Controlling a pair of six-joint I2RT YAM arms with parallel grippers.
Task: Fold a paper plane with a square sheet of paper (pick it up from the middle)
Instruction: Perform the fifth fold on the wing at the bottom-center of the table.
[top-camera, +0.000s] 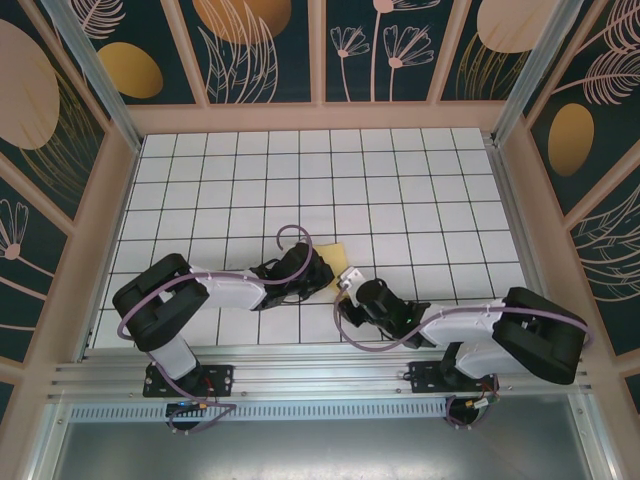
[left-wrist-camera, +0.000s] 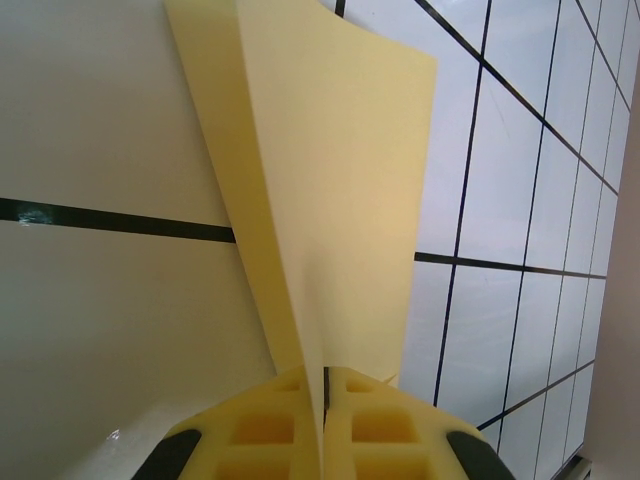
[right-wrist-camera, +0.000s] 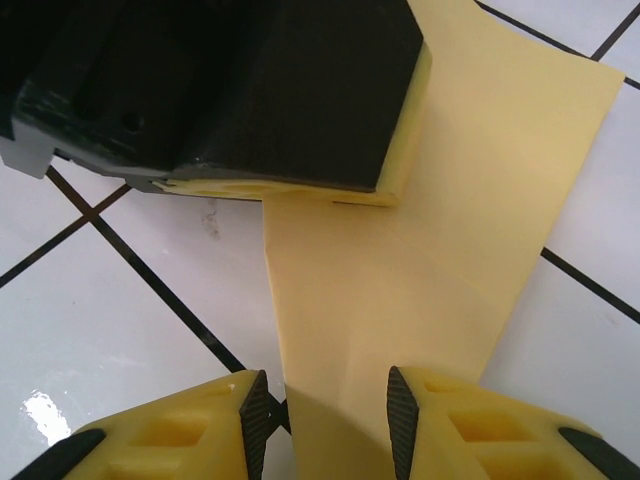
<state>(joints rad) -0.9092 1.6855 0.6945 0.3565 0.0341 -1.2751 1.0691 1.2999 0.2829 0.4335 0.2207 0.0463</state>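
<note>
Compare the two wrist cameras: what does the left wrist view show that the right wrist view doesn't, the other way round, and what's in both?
Left wrist view: the left gripper from behind, jaws shut on the pale-yellow paper, whose folded layers fan out from between them. Right wrist view: the right gripper with jaws open, straddling the paper's near end, and the left gripper's black body seen from outside, over the paper's far part. Both: the same paper above the white gridded table.
</note>
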